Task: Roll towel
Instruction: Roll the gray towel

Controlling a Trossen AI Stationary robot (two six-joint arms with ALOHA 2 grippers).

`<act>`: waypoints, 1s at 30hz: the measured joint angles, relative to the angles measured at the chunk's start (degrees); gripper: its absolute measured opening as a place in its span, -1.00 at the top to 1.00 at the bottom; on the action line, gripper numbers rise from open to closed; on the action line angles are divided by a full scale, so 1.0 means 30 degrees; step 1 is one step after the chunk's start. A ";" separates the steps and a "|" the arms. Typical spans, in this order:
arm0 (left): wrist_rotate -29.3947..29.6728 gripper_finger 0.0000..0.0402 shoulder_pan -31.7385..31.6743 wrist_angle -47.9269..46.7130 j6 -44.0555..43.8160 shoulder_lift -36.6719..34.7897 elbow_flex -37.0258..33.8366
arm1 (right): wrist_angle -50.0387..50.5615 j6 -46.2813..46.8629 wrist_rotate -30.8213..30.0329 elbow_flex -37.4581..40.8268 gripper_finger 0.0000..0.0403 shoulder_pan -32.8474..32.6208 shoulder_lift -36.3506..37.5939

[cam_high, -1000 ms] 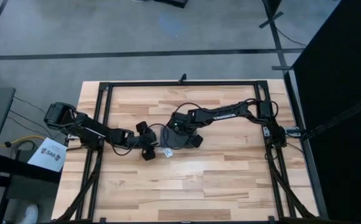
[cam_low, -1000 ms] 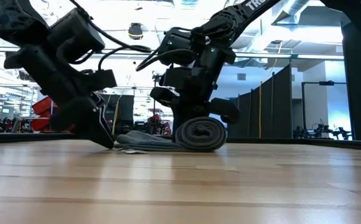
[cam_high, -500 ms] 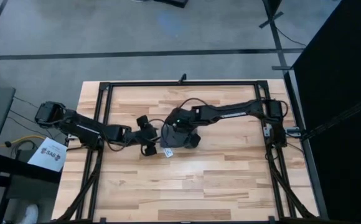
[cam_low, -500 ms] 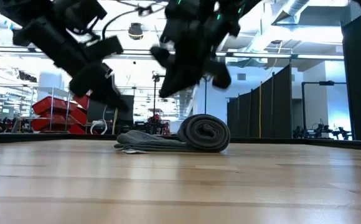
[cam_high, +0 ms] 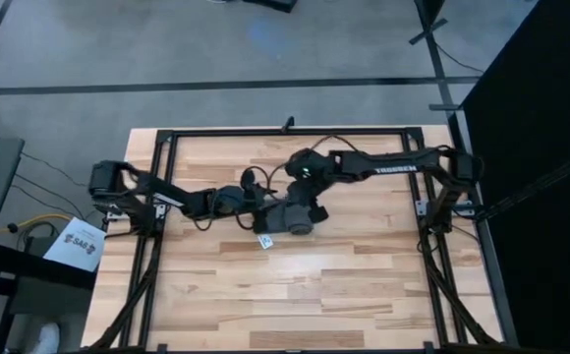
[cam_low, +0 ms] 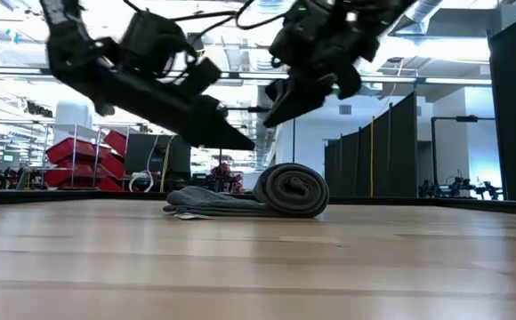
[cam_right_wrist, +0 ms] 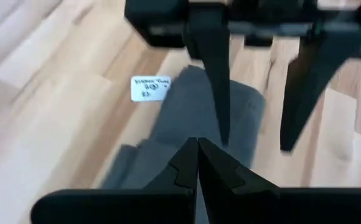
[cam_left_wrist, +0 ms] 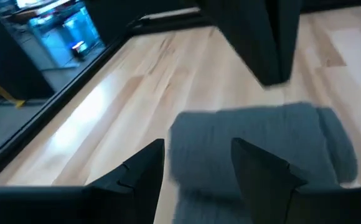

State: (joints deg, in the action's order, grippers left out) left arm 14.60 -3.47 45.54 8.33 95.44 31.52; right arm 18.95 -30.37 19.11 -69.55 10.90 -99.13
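The dark grey towel (cam_high: 290,218) lies mid-table, mostly rolled up. Its roll (cam_low: 289,189) rests on the wood, and a short flat tail (cam_low: 206,203) trails toward the table's left. The white label tag (cam_right_wrist: 150,87) lies beside it. My left gripper (cam_left_wrist: 196,155) hovers open just left of the roll and above it, fingers (cam_low: 240,142) slanting over the flat tail. Above the roll on its far side, my right gripper (cam_right_wrist: 197,155) hangs shut, also clear of the cloth (cam_low: 271,116).
A black metal frame (cam_high: 285,131) runs around the tabletop's far edge and down both sides. Bare wood (cam_high: 295,295) stretches from the towel to the near edge.
Both grippers have risen off the towel. My left gripper lifted from the table beside the flat tail and swung toward the table's right, over the tail. My right gripper rose from around the roll and shifted toward the far right. The roll has stayed in place.
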 joint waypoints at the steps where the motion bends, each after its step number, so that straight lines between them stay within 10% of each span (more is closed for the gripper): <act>1: -0.0434 0.14 -0.0072 0.0314 0.0085 0.0581 0.0363 | -0.1296 0.0674 0.0015 0.1006 1.00 -0.0119 0.0319; 14: -0.3028 0.14 -0.0383 -0.5256 0.2996 0.5326 0.6789 | -1.5939 0.9354 -0.2592 0.9998 1.00 -0.2724 0.0639; 30: -0.3211 0.14 -0.0393 -0.7225 0.1469 0.5363 0.6639 | -1.7456 1.1313 -0.9545 1.1661 1.00 -0.4482 0.0787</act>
State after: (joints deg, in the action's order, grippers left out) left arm 4.97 -4.65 23.87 12.73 111.53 51.44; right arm -33.42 3.57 -9.52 -34.56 -2.55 -96.77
